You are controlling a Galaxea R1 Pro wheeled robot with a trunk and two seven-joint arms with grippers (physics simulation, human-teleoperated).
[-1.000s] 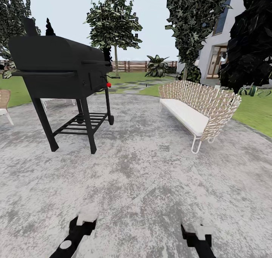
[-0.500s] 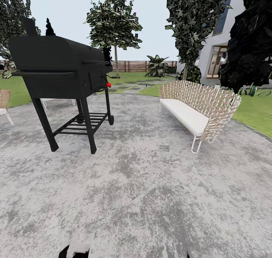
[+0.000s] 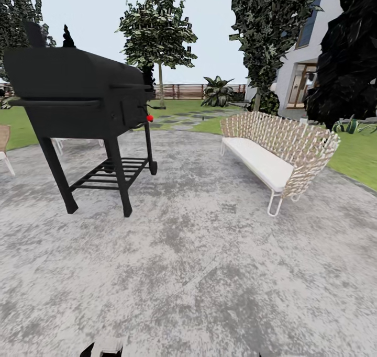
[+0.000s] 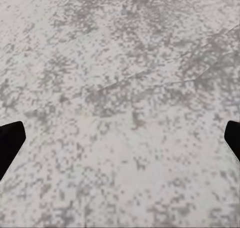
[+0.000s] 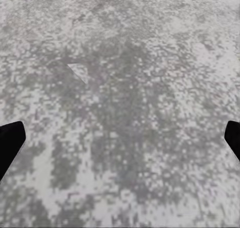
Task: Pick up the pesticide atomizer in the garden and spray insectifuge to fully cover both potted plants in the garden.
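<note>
I am on the round grey paved patio (image 3: 199, 252) of the garden, with green lawn (image 3: 361, 155), stepping stones (image 3: 180, 120) and a brown slat fence (image 3: 183, 91) beyond it. The pesticide atomizer and the potted plants are out of view. My left gripper (image 4: 120, 143) is open, its dark fingertips (image 4: 10, 140) spread wide over bare paving; a bit of that arm pokes in at the head view's bottom edge (image 3: 102, 348). My right gripper (image 5: 120, 143) is open too, with only paving between its fingertips (image 5: 10, 140).
A black barbecue grill (image 3: 78, 100) on legs stands at the left. A woven bench (image 3: 277, 150) with a white cushion stands at the right. Trees (image 3: 157, 30), a large leafy bush (image 3: 217, 91) and a white house (image 3: 303, 69) lie behind. Open paving runs between grill and bench.
Both grippers have dropped from the lower part of the head view to its bottom edge. The camera has moved slightly: the grill sits further left, the bench further right.
</note>
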